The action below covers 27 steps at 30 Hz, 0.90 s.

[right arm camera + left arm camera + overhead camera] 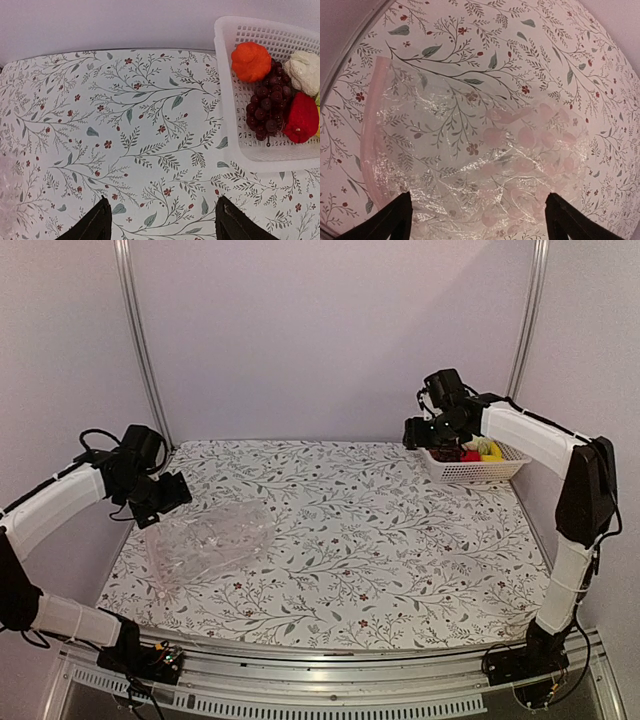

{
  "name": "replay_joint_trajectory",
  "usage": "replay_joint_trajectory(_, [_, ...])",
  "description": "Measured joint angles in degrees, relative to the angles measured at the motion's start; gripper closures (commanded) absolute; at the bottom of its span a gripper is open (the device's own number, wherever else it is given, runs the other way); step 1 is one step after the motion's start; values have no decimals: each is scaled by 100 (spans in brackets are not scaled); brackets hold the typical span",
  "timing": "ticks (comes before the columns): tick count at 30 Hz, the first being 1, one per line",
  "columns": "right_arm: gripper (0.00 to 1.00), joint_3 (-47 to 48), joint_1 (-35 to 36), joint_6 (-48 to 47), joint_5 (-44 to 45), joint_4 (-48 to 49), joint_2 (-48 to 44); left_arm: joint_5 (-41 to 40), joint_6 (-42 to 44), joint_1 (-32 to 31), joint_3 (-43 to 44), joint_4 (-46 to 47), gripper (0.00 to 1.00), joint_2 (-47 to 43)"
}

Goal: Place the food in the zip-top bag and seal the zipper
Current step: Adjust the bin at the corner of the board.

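Note:
The clear crinkly zip-top bag [210, 540] lies flat on the floral table at the left; it fills the left wrist view [485, 165], its pink edge strip [370, 130] curving down the left side. My left gripper [165, 495] hangs open and empty above the bag's far left corner. The food lies in a white mesh basket [475, 468] at the far right: an orange ball [251, 61], a dark red grape bunch [267, 107], a red piece [302, 119] and a cream-white lumpy piece [306, 70]. My right gripper [418, 432] is open and empty, just left of the basket.
The floral tablecloth [360, 540] covers the table. Purple walls and two metal posts [140, 340] close the back and sides. The basket [230, 125] sits against the back right corner.

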Motion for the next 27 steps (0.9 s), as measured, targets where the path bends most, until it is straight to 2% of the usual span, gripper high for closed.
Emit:
replay_joint_trajectory(4, [36,1152,-466,107,20,-221,907,186,111,-39,0,79,9,-105])
replay_joint_trajectory(12, [35,2282,-1075,151,-179,-485,2120,503,212,-319,2,232,9,-179])
replay_joint_trajectory(20, [35,2559,-1147,0,-638,-503,2758,737,254,-522,2,289,9,-181])
replay_joint_trajectory(27, [47,2557,-1141,-214,-1104,-557,2894,833,315,-542,2,291,9,-216])
